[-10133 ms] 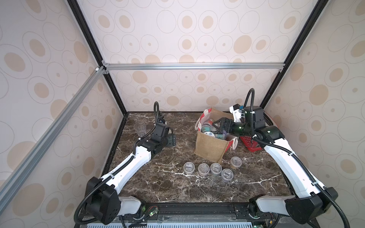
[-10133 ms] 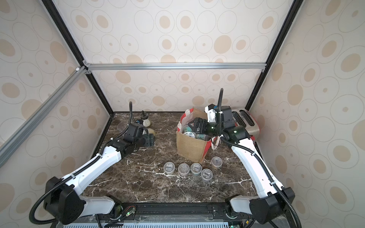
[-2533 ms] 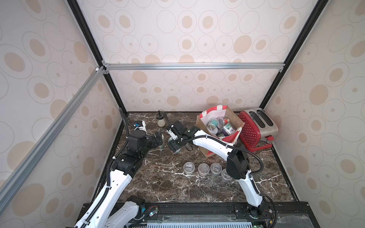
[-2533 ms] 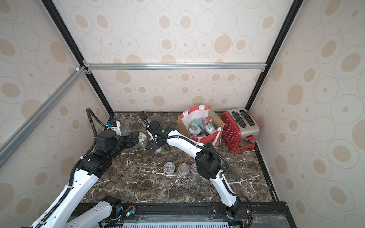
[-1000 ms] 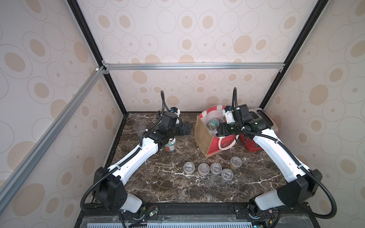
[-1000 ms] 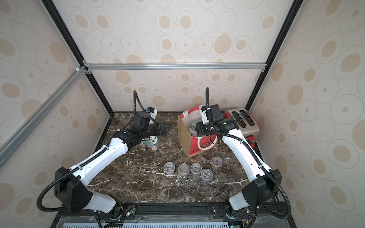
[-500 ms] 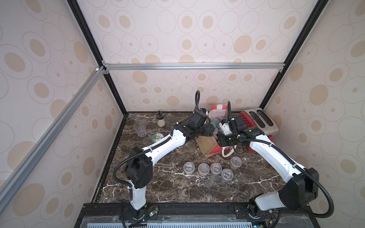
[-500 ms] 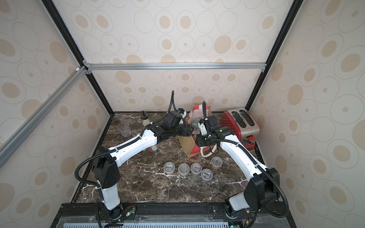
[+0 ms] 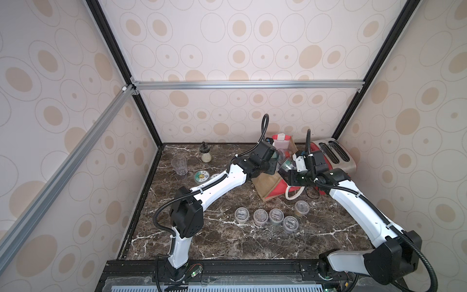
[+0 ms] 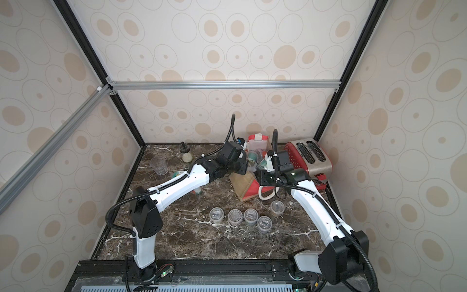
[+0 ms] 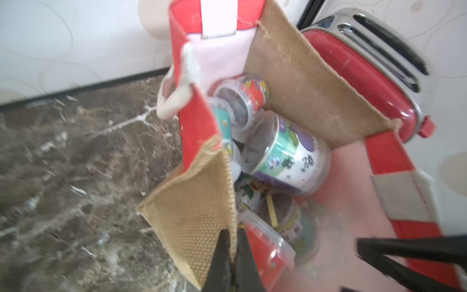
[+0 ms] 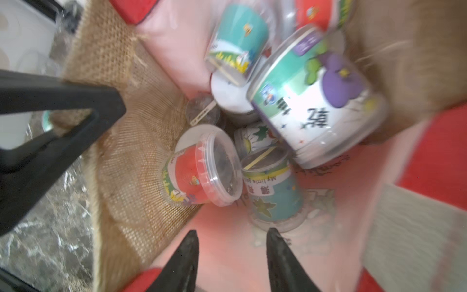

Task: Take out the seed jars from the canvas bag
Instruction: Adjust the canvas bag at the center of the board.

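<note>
The canvas bag (image 9: 266, 185) stands tilted at the back right in both top views, also (image 10: 243, 185). My left gripper (image 11: 233, 233) is shut on the rim of its jute wall (image 11: 199, 209). My right gripper (image 12: 232, 232) is open inside the bag's mouth, over the pink lining, just short of a teal-label seed jar (image 12: 270, 192). Beside it lie a red-label jar (image 12: 202, 172) and a big purple-flower jar (image 12: 318, 101). Several seed jars (image 9: 260, 216) stand in a loose row on the table in front of the bag. A flower-lid jar (image 9: 201, 176) stands left of my left arm.
A red toaster (image 9: 333, 156) stands right behind the bag, close to my right arm. A clear tumbler (image 9: 179, 165) and a glass shaker (image 9: 206, 154) stand at the back left. The bag's rope handle (image 9: 294, 194) hangs over the marble table (image 9: 227, 242).
My left arm has swung from the flower-lid jar on the left over to the bag and shut on its wall. The bag has tipped and shifted. My right gripper sits lower in the bag's mouth.
</note>
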You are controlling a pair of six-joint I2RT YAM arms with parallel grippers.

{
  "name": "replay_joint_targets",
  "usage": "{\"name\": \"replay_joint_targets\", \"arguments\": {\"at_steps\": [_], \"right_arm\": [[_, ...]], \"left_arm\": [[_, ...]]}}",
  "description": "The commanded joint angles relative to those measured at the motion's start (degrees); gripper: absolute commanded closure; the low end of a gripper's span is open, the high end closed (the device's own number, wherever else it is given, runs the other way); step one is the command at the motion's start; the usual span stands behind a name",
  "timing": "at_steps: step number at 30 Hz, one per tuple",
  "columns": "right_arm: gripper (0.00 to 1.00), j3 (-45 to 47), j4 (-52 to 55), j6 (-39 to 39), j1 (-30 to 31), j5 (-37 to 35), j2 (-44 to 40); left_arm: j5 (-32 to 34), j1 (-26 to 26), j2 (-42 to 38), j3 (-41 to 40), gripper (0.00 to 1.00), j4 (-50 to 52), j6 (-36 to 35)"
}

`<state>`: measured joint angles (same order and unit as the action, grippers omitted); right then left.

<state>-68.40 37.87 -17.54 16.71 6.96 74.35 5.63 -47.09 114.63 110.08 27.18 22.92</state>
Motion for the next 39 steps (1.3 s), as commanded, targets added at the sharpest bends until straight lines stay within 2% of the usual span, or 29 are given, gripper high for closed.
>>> {"name": "replay_joint_targets", "arguments": {"at_steps": [1,3,5,14,19,24,31,35,39], "right_arm": [[0.52,1.2,0.8,-2.0,-2.0,-0.1,-1.7],[0.52,1.1,0.3,-2.3,-2.4,0.2,-2.4],[0.50,1.2,-0.1,-2.3,-2.6,0.2,-3.5],[0.46,2.7,-1.5,-2.1,-3.6,-1.1,-7.4],[0.41,2.0,-3.2,-2.9,-4.7,-1.2,-7.0],[0.40,-0.5,-4.9,-3.6,-4.9,0.8,-2.1],[0.40,-3.4,-2.8,-3.0,-5.5,2.7,4.8],[0.42,-0.4,-3.9,-4.4,-5.5,5.8,4.4],[0.43,2.9,-6.2,-6.7,-5.5,7.5,3.3]], "left_arm": [[6.2,0.1,2.2,9.5,1.00,-1.0,-8.6],[6.0,-0.1,2.2,9.9,1.00,-2.6,-10.7],[6.1,-1.0,0.7,6.7,1.00,-5.1,-12.6],[8.7,-7.0,-15.2,-25.1,1.00,-26.8,-14.6],[9.4,-9.7,-18.7,-33.4,1.00,-33.7,-14.6],[12.0,-11.6,-16.6,-32.5,1.00,-33.6,-15.6],[17.0,-11.8,-14.7,-29.9,1.00,-34.6,-18.2],[21.3,-10.8,-10.8,-22.3,1.00,-33.6,-23.7],[20.0,-7.7,-6.0,-12.7,1.00,-32.1,-26.2]]}}
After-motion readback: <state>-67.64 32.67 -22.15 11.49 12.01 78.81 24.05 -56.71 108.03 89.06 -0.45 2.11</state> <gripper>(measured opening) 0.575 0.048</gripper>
